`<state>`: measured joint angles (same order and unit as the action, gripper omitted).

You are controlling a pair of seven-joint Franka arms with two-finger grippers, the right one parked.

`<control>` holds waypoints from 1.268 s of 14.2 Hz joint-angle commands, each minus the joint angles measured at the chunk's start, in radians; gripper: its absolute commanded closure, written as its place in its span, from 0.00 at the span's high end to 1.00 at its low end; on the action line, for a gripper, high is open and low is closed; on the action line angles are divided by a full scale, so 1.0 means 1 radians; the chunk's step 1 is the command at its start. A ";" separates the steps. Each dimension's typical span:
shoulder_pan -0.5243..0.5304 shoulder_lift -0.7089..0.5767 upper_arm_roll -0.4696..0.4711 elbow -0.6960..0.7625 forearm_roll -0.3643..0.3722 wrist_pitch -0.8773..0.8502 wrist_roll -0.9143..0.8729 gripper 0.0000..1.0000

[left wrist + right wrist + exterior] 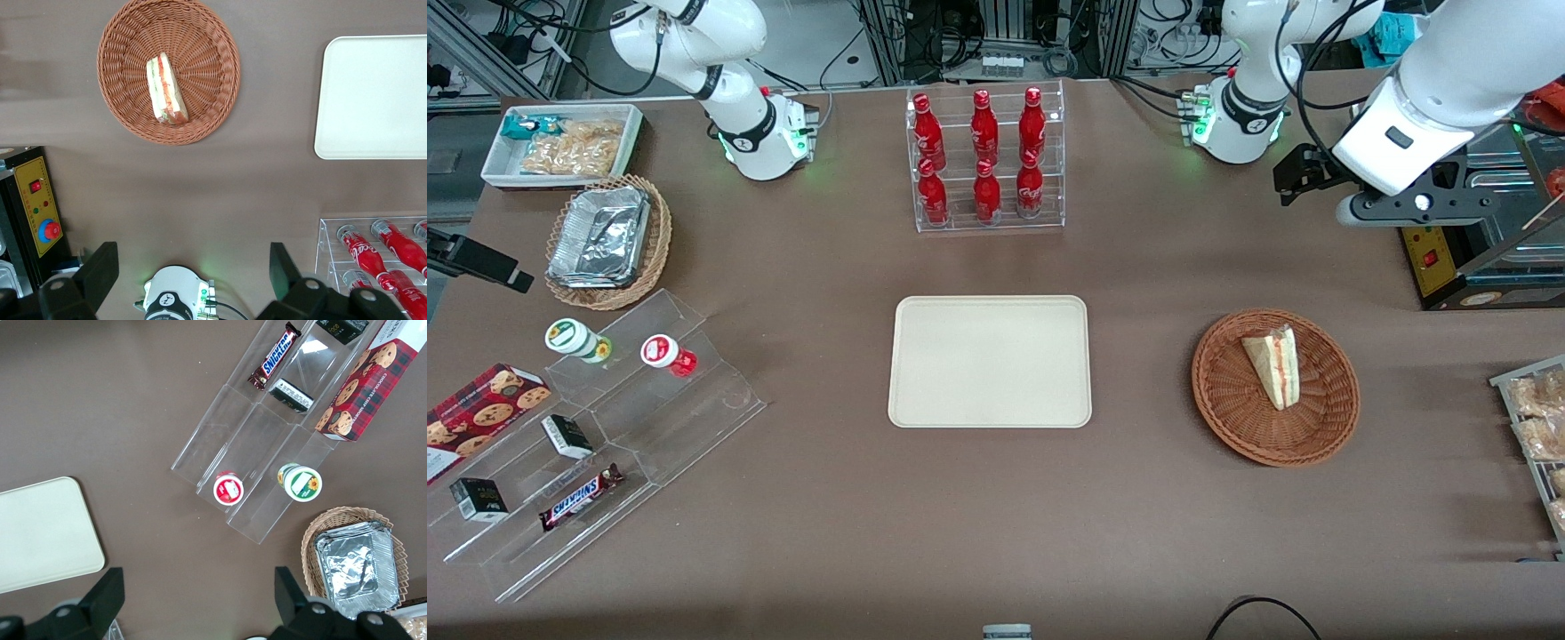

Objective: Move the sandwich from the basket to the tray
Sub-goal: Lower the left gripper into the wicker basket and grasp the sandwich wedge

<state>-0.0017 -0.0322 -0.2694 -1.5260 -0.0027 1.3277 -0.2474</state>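
Observation:
The sandwich [1274,364] is a pale triangular wedge with red and green filling, lying in the reddish-brown wicker basket [1227,418] toward the working arm's end of the table. Both also show in the left wrist view: the sandwich [166,90] and the basket [213,100]. The cream tray [990,362] lies flat and bare at the table's middle; it also shows in the left wrist view [373,93]. My left gripper [1296,176] hangs high over the table, farther from the front camera than the basket and near its own arm's base. In the left wrist view the gripper [192,273] is open wide and empty.
A clear rack of red bottles [985,160] stands farther from the front camera than the tray. A black box with a yellow panel [1436,262] stands beside the gripper. A wire rack of baked goods [1538,418] is at the working arm's end. Snack stands and a foil-tray basket [609,240] lie toward the parked arm's end.

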 commanded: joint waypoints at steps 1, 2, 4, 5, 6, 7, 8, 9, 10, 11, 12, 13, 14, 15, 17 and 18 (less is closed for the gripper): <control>0.000 -0.017 0.009 -0.017 0.018 -0.022 0.003 1.00; 0.000 -0.009 0.009 -0.014 0.020 -0.024 0.003 1.00; 0.002 0.030 0.010 -0.003 0.020 -0.019 -0.001 1.00; 0.005 0.044 0.019 -0.014 0.023 -0.012 0.002 1.00; 0.006 0.072 0.039 -0.029 0.027 -0.004 0.000 1.00; 0.011 0.104 0.062 -0.051 0.035 0.005 -0.004 1.00; 0.011 0.120 0.091 -0.087 0.036 0.034 -0.006 1.00; 0.011 0.126 0.114 -0.156 0.036 0.107 -0.009 1.00; 0.011 0.123 0.125 -0.251 0.036 0.208 -0.032 1.00; 0.011 0.118 0.147 -0.341 0.036 0.314 -0.100 1.00; 0.011 0.118 0.171 -0.424 0.029 0.429 -0.174 1.00; 0.011 0.123 0.173 -0.492 0.027 0.529 -0.203 1.00; 0.012 0.129 0.174 -0.547 0.020 0.623 -0.220 1.00; 0.012 0.144 0.174 -0.581 0.018 0.693 -0.274 1.00; 0.011 0.182 0.174 -0.621 0.023 0.803 -0.363 1.00; 0.011 0.189 0.174 -0.637 0.023 0.830 -0.363 1.00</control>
<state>0.0111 0.1557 -0.0938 -2.1295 0.0207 2.1004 -0.5626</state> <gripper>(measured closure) 0.000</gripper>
